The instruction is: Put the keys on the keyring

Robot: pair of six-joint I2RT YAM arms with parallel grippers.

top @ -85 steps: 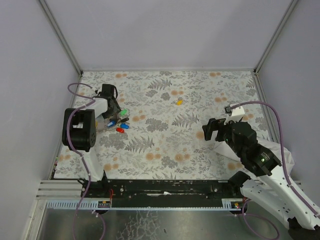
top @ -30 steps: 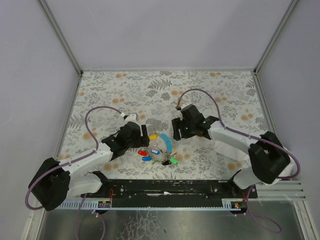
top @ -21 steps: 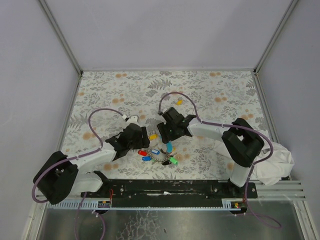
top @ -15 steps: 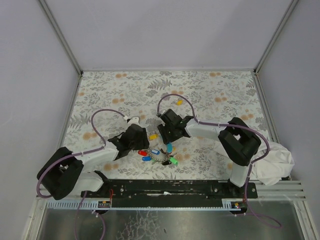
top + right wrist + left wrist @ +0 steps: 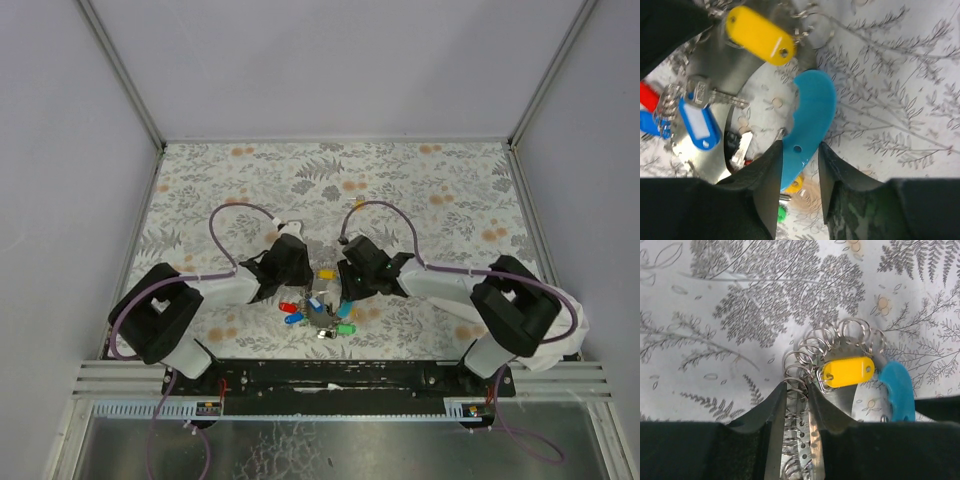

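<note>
The keyring [image 5: 812, 352] shows in the left wrist view as a coil of thin metal rings. My left gripper [image 5: 796, 386] is shut on the coil's near end. A yellow-headed key [image 5: 846, 372] hangs on the coil beside the blue strap [image 5: 897, 392]. My right gripper [image 5: 801, 145] is partly open around the blue strap [image 5: 812, 110], with the yellow key [image 5: 759, 34] just beyond it. Blue [image 5: 699, 127], red [image 5: 646, 97] and green [image 5: 781, 214] key heads lie to its left and below. From above, both grippers [image 5: 306, 280] [image 5: 336, 292] meet over the bunch of keys [image 5: 315, 312] near the table's front.
A floral table cover [image 5: 430, 190] lies inside grey enclosure walls. A white cloth [image 5: 577, 330] sits at the front right behind the right arm. Purple cables [image 5: 235, 215] arch over both arms.
Both grippers have narrowed, the left onto the ring coil and the right onto the blue strap. The arms have moved toward each other and the key bunch has shifted right, the yellow key with it.
</note>
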